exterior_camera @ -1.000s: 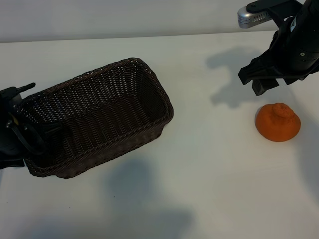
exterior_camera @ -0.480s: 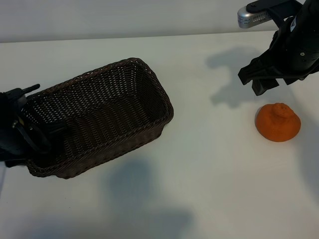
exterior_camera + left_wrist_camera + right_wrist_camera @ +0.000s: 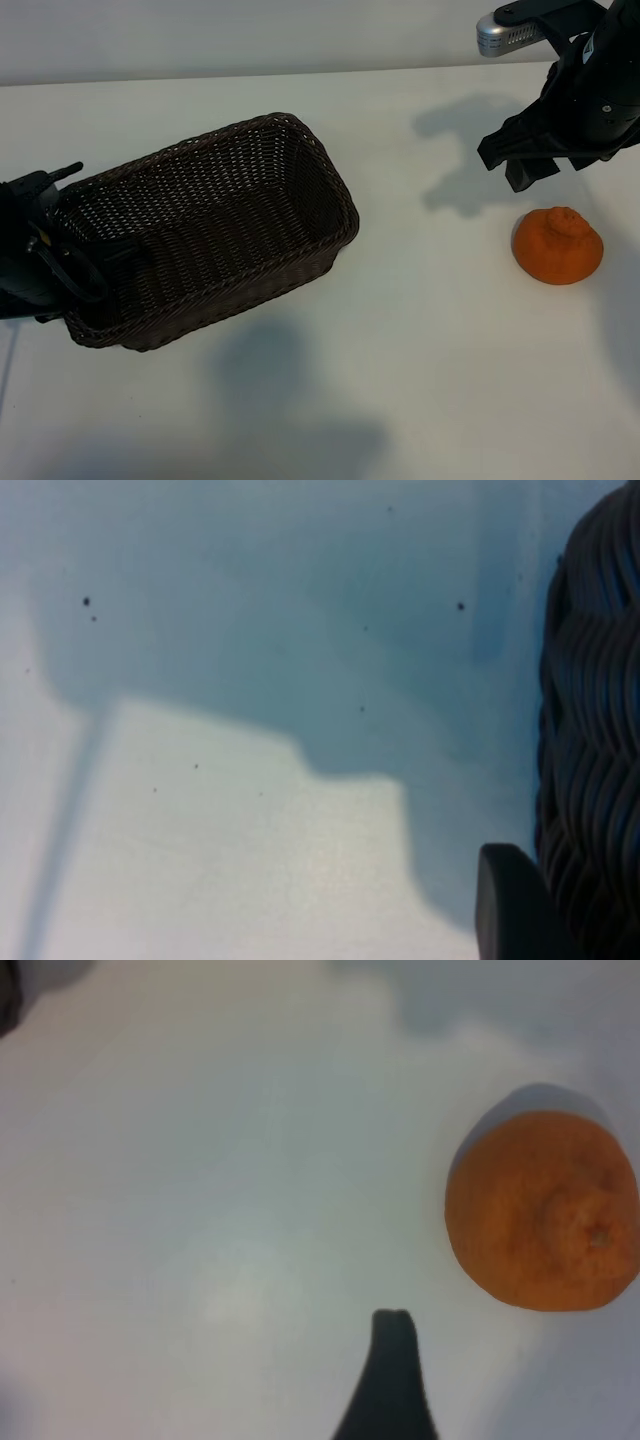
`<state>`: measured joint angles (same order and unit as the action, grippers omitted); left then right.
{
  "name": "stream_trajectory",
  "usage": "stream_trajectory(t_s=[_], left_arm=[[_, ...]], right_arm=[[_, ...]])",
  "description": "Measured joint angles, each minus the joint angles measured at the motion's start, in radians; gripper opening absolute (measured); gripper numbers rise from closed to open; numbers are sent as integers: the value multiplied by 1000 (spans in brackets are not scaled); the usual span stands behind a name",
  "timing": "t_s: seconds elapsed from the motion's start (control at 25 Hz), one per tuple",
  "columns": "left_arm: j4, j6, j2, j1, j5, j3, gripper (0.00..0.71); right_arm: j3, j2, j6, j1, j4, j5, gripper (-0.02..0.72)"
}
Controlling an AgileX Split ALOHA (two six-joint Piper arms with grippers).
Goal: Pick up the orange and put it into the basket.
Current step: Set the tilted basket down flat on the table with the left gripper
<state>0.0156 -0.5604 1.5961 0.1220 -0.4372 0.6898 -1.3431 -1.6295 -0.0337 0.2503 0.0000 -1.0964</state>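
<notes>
Basket (image 3: 210, 235) on the white table (image 3: 400, 380), long axis running diagonally from the near-left corner up to the far-right corner, open side up. Left end effector (image 3: 60, 260) at the basket's near-left short end, one finger inside and one outside the rim, closed on the wicker wall (image 3: 590, 730). Orange (image 3: 557, 245) well to the right of the basket, resting on the table, knob pointing up. Right end effector (image 3: 535, 160) just beyond the orange, farther from the camera, hanging above the table with jaws wide apart, holding nothing.
</notes>
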Motion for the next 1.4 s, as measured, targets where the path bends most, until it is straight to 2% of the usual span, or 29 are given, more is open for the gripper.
stream_trajectory(t_s=[0.16, 0.28, 0.44, 0.68, 0.8, 0.96, 1.24, 1.32, 1.4], left_arm=[[-57, 71, -36, -5, 12, 0, 162], [-140, 155, -77, -37, 12, 0, 152], [-271, 344, -133, -108, -18, -4, 151], [-580, 661, -203, -217, -71, -7, 151], [-681, 780, -205, -242, -97, -5, 151], [-699, 844, -197, -244, -153, 51, 151], [-661, 841, -76, -247, -263, 262, 151], [-630, 822, -38, -233, -282, 322, 151], [-573, 778, 2, -194, -287, 374, 151]], right_arm=[[0, 0, 1, 0, 0, 0, 570], [0, 0, 1, 0, 0, 0, 570], [0, 0, 1, 0, 0, 0, 570], [0, 0, 1, 0, 0, 0, 570], [0, 0, 0, 0, 6, 0, 569], [0, 0, 1, 0, 9, 0, 555], [0, 0, 1, 0, 10, 0, 534], [0, 0, 1, 0, 10, 0, 534], [0, 0, 1, 0, 10, 0, 533]])
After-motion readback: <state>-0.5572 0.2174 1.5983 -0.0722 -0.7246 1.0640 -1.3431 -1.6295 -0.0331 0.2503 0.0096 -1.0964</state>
